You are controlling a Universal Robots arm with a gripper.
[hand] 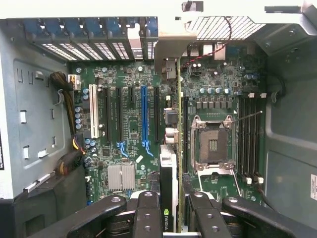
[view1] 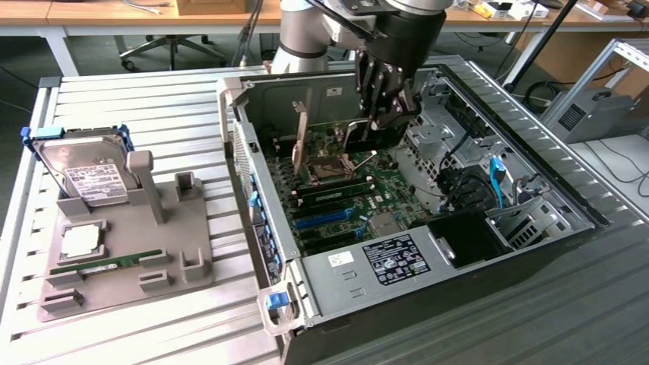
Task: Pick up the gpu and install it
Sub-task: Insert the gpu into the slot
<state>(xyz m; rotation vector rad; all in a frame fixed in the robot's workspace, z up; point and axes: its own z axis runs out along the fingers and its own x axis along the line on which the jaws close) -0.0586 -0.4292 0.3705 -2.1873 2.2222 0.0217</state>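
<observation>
Plainly NVIDIA-marked gpu [hand: 168, 188] between jaws

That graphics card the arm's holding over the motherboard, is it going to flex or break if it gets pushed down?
The gpu is probably stiff: a cooler block backs its thin green board. That thin edge looks fragile, so pushing it off-slot could damage it. Pinched edge-on by the tool, it may tilt if one end catches.

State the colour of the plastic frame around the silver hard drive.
Blue frame, exterior view.
</observation>
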